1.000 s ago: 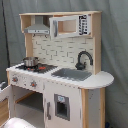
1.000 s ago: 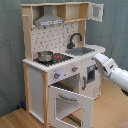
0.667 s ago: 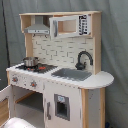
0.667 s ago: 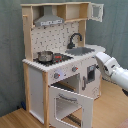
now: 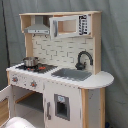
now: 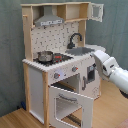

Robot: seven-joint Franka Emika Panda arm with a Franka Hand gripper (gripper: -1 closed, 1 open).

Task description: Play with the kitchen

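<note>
Second exterior view: arm (image 6: 112, 70) beside kitchen (image 6: 60, 60) sink end; gripper opening cannot be told.

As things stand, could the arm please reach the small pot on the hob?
Probably yes: the pot sits uncovered on the hob, nothing stands between it and the arm by the sink, though the hood limits headroom.

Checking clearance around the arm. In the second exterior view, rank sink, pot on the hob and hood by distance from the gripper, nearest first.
Measured from the white arm's end, at the kitchen's right counter edge in the second exterior view:
1. Sink, just up-left of it.
2. Pot, further left on the hob.
3. Hood, high at upper left.
</note>
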